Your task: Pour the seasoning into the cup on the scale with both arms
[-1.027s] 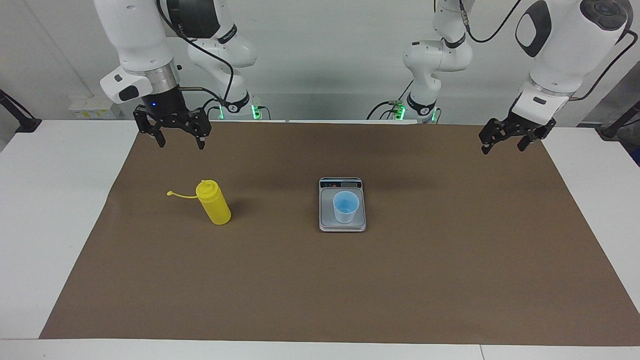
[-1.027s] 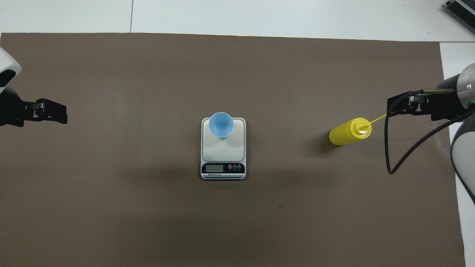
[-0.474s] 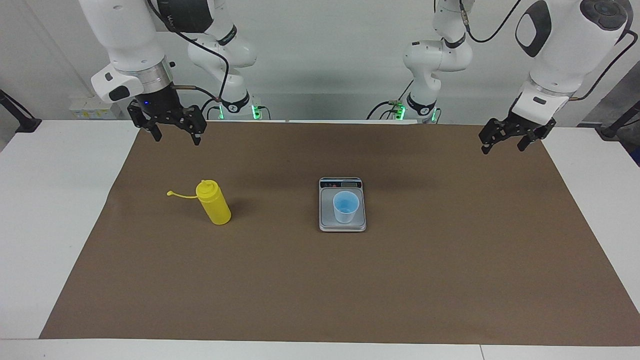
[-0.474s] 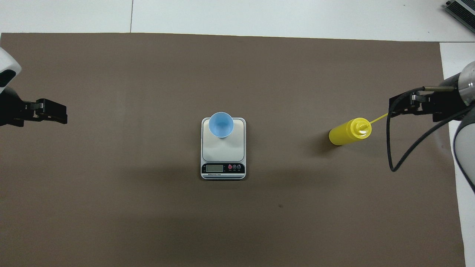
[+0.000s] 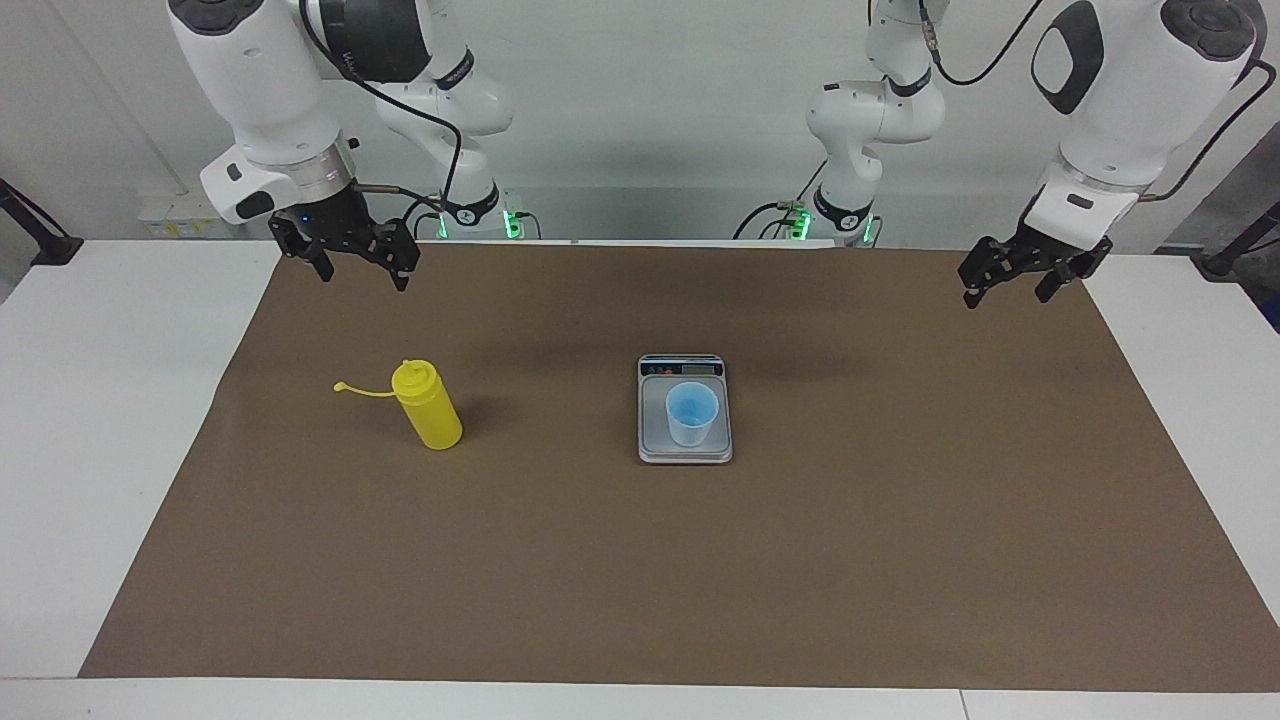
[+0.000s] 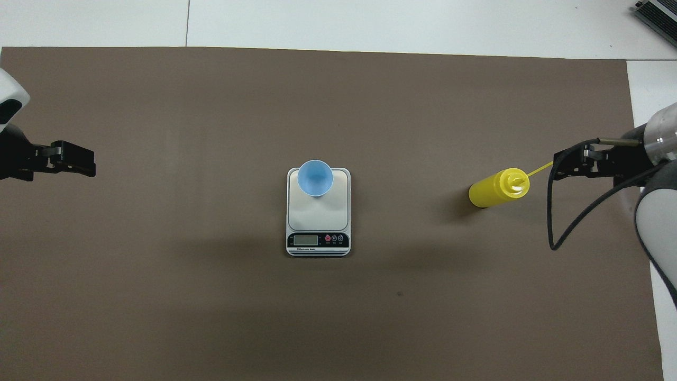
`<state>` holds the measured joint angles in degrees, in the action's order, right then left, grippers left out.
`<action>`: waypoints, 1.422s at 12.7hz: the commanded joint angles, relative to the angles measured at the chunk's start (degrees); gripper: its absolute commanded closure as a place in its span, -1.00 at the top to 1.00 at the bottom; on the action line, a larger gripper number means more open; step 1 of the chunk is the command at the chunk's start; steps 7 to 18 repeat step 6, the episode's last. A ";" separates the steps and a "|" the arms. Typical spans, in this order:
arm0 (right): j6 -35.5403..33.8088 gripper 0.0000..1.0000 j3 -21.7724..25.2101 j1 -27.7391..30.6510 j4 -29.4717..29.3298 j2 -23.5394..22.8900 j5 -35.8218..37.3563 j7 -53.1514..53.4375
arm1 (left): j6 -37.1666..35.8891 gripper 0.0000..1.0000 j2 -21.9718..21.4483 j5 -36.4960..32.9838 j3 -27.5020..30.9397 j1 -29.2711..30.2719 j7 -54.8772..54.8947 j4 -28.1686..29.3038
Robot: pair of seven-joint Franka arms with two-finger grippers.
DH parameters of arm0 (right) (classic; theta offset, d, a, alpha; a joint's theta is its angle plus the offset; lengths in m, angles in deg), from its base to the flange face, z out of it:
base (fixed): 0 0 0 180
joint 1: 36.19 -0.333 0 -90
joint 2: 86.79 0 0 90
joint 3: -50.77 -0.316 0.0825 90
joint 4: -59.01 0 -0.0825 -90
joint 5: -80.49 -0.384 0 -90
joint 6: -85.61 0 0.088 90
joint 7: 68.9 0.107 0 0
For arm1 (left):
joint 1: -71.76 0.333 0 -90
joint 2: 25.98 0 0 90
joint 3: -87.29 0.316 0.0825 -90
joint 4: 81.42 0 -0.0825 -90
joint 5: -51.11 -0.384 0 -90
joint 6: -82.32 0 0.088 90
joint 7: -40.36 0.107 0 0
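The yellow seasoning bottle (image 5: 428,408) stands upright on the brown mat toward the right arm's end, its cap hanging out on its tether (image 5: 340,385). It also shows in the overhead view (image 6: 497,189). The light-blue cup (image 5: 692,412) stands on the silver-grey scale (image 5: 685,452) at the middle of the mat, on the part of the platform away from the display (image 6: 317,239). My right gripper (image 5: 362,276) is open and empty, raised over the mat's right-arm end, close to the bottle. My left gripper (image 5: 1005,294) is open and empty, waiting over the mat at its own end.
A brown mat (image 5: 640,580) covers most of the white table (image 5: 100,420). Black cables (image 6: 552,233) hang from the right arm near the bottle. Both arm bases stand at the table's robot edge.
My right gripper has come down a little, turned, and shifted slightly toward the table's robot edge. The left arm, bottle, cup and scale have not moved.
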<state>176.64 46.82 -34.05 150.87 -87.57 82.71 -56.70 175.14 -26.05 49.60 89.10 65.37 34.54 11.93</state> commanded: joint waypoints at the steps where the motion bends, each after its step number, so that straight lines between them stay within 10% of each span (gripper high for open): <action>1: 1.43 1.00 -0.44 0.50 2.27 1.66 0.24 0.46 | 1.40 1.00 -1.60 0.36 0.38 -0.20 0.63 1.92; 18: 1.35 1.00 -0.44 0.33 2.18 1.58 0.24 0.28 | 1.66 1.00 -1.60 0.36 0.20 -0.64 1.33 2.01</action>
